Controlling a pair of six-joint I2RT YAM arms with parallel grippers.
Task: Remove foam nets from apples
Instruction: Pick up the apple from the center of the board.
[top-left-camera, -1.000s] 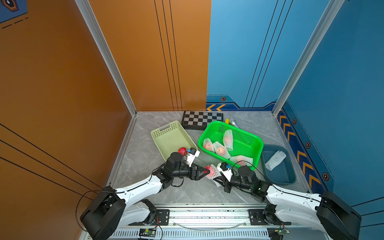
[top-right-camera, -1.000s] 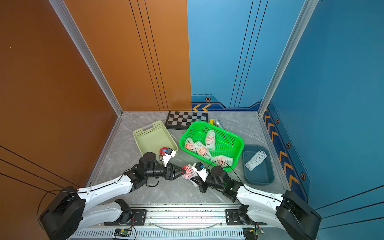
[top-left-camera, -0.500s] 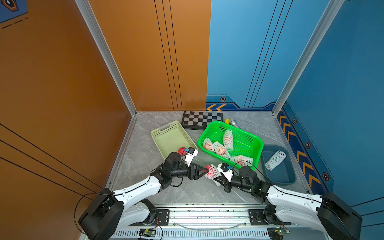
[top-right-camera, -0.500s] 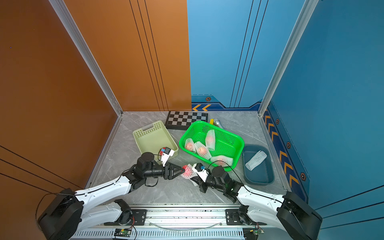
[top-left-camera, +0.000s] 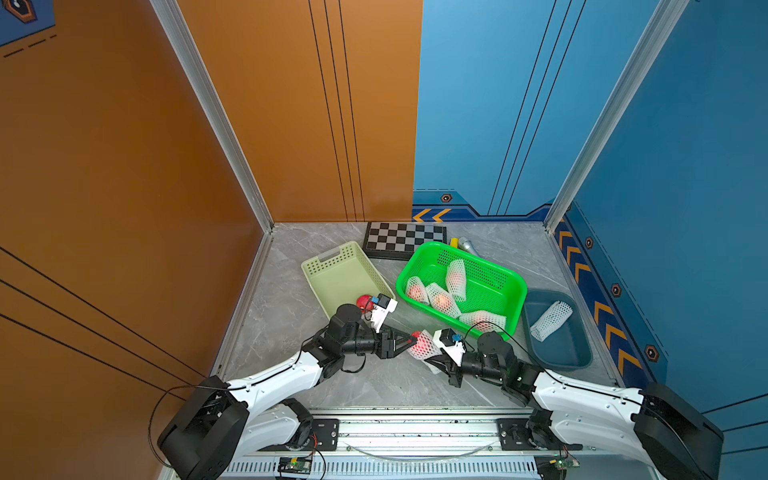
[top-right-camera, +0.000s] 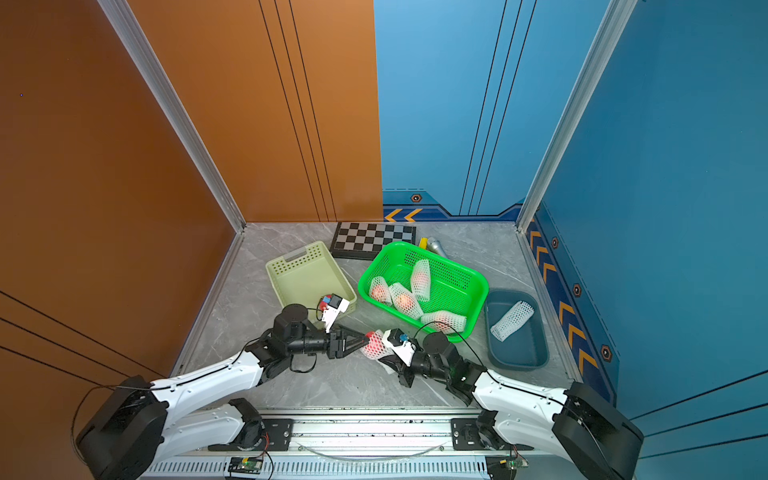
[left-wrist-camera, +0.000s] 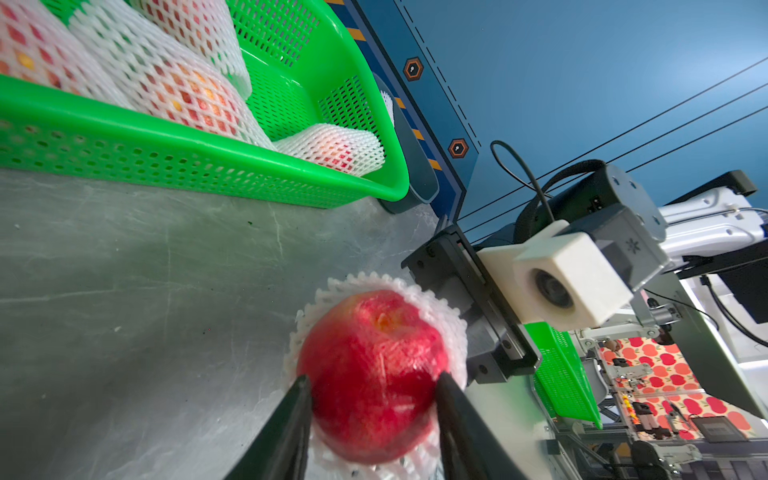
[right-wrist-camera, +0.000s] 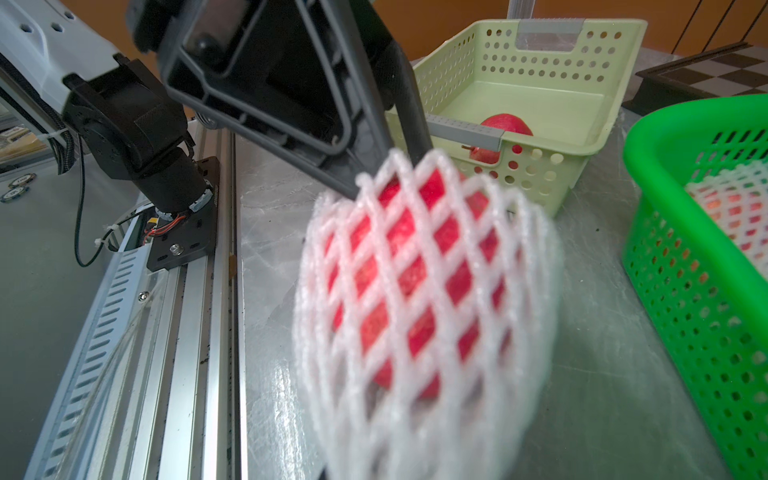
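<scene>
- Since a second ago the jaws of the left gripper (top-left-camera: 410, 340) have narrowed, and both fingertips now press the sides of the apple (left-wrist-camera: 370, 374)
- That apple's bare end pokes out of its foam net (right-wrist-camera: 424, 299), just above the worktop (top-left-camera: 291, 299) near the middle of its front edge
- The right gripper (top-left-camera: 441, 362) is clamped tight and, in both top views, seems to pinch the net's empty tail
- Handling, as I judge it: the apple is firm, smooth and fairly heavy, so grip it across its widest part; the net is light, soft, stretchy and clinging, so hold its loose end and pull straight off
- Green basket (top-left-camera: 400, 286), right of the worktop's middle: four netted apples (top-left-camera: 442, 300)
- Pale tray (top-left-camera: 328, 259), toward the left edge: one bare apple (top-left-camera: 365, 302)
- Dark blue tub (top-left-camera: 582, 357), by the right edge: one empty net (top-left-camera: 550, 320)
</scene>
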